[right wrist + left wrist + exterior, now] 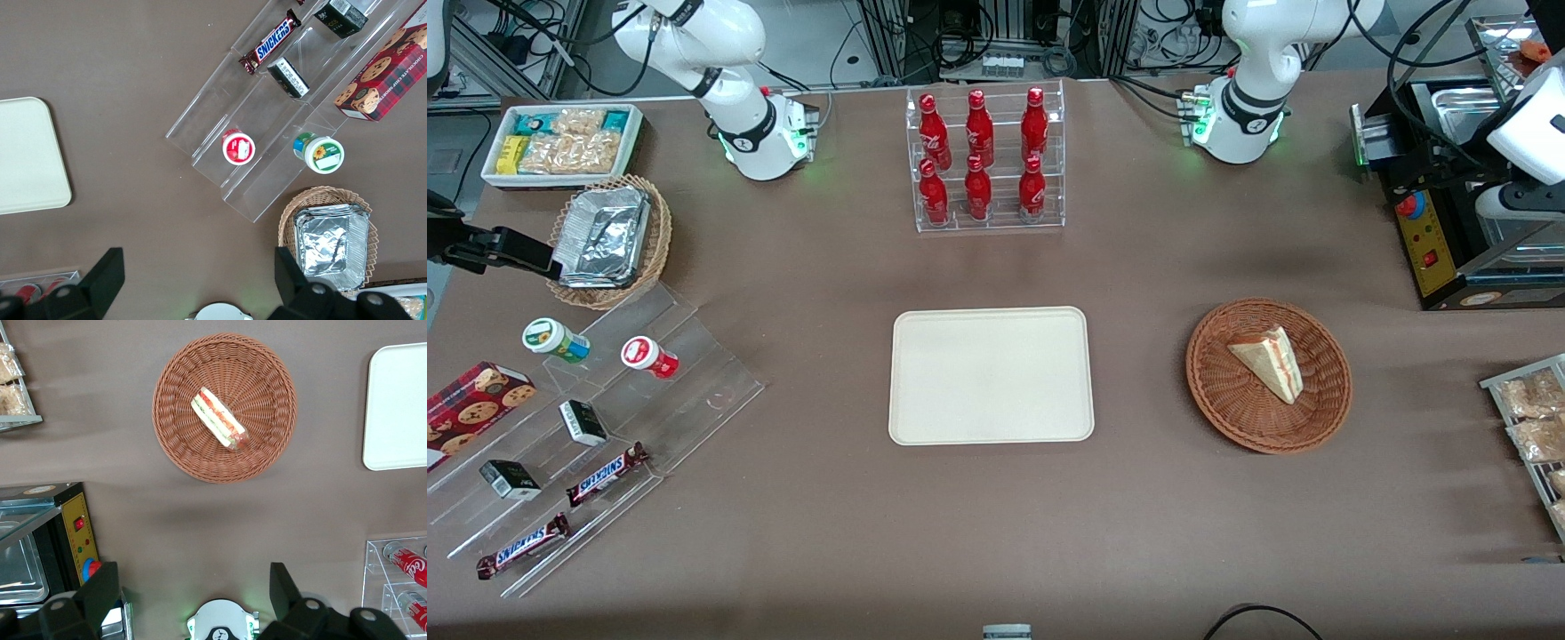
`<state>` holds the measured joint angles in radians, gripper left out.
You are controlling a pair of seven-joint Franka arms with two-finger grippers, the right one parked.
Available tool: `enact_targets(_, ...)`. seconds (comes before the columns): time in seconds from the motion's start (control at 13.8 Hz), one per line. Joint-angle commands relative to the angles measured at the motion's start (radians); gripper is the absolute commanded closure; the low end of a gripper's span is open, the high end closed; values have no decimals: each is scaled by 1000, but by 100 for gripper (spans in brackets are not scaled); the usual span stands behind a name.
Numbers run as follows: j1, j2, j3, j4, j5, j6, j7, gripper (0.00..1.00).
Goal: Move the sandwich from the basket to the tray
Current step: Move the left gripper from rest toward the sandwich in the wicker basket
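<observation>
While the sandwich [220, 419] lies mid-basket [179, 443], the claw [193, 593] hovers spread.

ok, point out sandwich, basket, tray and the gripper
sandwich [1269, 360]: front view, bread face
basket [1218, 391]: front view, bare weave
tray [991, 375]: front view, flat middle
gripper [193, 600]: left wrist view, between open jaws, above table

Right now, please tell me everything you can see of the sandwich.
The sandwich is a triangular wedge of pale tan bread, with red, orange and green filling showing along its cut edge. It lies near the middle of the round brown wicker basket, touching only the weave. The open gripper hangs apart from it, holding nothing.
</observation>
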<state>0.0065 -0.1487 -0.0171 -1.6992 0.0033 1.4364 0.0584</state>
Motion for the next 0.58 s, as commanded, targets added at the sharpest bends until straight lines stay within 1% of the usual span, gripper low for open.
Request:
enact_targets(0.0, 0, 35, -3, 47, 1, 1, 12, 0)
enact_targets(0.36, -6, 112, -4, 62, 17, 35, -2, 0)
enact_targets(0.51, -5, 155, -1, 56, 37, 53, -27, 0)
